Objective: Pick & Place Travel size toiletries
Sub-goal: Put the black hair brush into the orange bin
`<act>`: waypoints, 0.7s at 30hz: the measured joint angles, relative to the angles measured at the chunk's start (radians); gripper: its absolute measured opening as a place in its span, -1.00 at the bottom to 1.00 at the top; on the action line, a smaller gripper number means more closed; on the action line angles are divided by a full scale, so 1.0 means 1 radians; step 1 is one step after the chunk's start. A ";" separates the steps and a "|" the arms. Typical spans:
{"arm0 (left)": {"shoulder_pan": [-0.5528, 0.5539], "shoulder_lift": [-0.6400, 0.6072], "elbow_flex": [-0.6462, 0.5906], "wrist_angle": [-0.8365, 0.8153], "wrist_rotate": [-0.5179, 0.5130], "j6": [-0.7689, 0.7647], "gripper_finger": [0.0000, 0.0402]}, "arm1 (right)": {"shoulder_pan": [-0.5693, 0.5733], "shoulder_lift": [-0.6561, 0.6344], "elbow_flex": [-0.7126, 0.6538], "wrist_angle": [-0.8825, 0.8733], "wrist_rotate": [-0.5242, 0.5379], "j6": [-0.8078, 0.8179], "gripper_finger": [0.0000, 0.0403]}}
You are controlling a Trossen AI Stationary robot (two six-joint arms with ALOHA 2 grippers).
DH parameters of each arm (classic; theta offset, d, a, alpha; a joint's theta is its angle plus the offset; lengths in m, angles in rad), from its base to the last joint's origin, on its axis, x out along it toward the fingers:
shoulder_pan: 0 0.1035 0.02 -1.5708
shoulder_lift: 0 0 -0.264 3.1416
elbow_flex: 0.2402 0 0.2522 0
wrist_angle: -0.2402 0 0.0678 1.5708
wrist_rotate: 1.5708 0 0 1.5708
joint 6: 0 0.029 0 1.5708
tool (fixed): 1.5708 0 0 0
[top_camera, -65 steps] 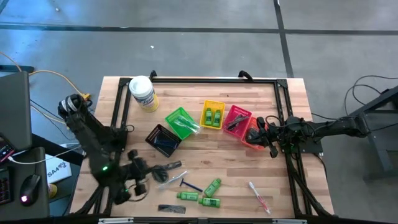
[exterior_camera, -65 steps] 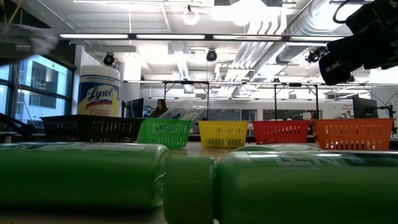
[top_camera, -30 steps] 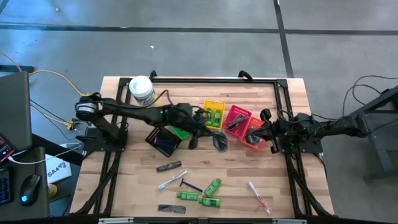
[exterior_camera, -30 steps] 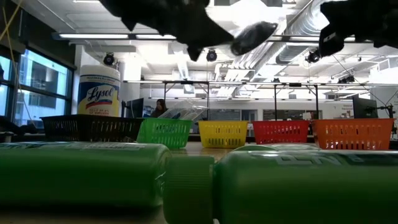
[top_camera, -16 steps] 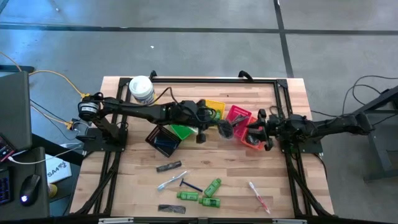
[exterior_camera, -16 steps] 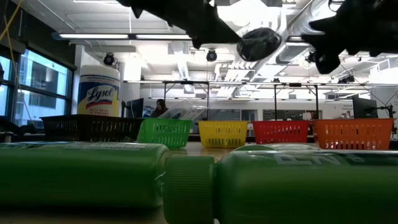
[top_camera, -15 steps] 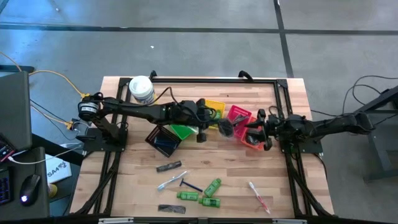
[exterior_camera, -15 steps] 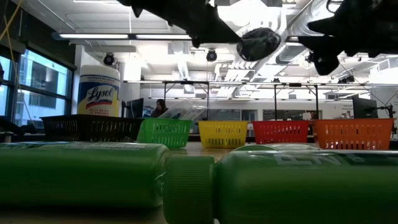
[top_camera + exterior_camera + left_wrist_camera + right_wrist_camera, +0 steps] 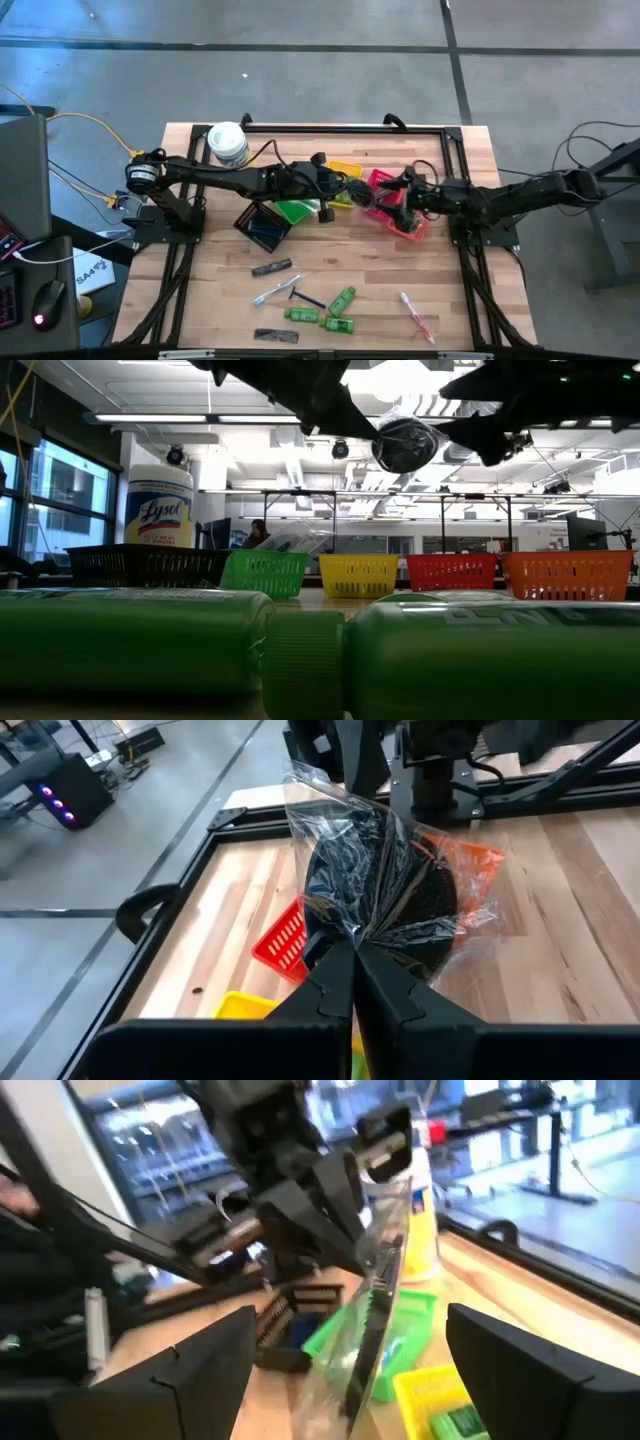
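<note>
Mesh bundle in its clear wrap is what I am watching: it hangs in the air between the yellow basket and the red basket, above the wooden surface. My left gripper has its fingers pressed together on the crinkled edge of that wrap; in the left wrist view the dark bundle fills the frame just past the closed fingertips, with the orange basket behind it. My right gripper sits just beside the bundle on the other side, over the red and orange baskets, and its fingers stand wide apart with the wrap showing between them in the right wrist view; I cannot tell whether either finger touches it. In the low view the bundle hangs high above the row of baskets with both dark arms meeting at it.

The rest of the toiletries lie on the near part of the surface: green mini bottles, a blue-handled razor, a clear-wrapped toothbrush, another toothbrush toward the right, a small dark stick-shaped item and a black comb. The green basket and black basket sit under my left arm, and the white-lidded tub stands at the far left corner.
</note>
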 joint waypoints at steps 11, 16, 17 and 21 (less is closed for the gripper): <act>-0.003 0.000 -0.001 -0.037 -0.002 0.001 -1.00 | -0.102 0.168 0.137 -0.127 -0.014 0.053 0.52; -0.008 0.000 -0.001 -0.023 -0.017 0.011 -1.00 | -0.136 0.168 0.136 -0.127 -0.121 0.052 0.42; -0.008 0.000 -0.001 -0.018 -0.017 0.012 -1.00 | -0.138 0.171 0.136 -0.126 -0.133 0.050 0.38; -0.007 0.000 -0.001 -0.017 -0.017 0.013 -1.00 | -0.138 0.179 0.136 -0.124 -0.167 0.025 0.17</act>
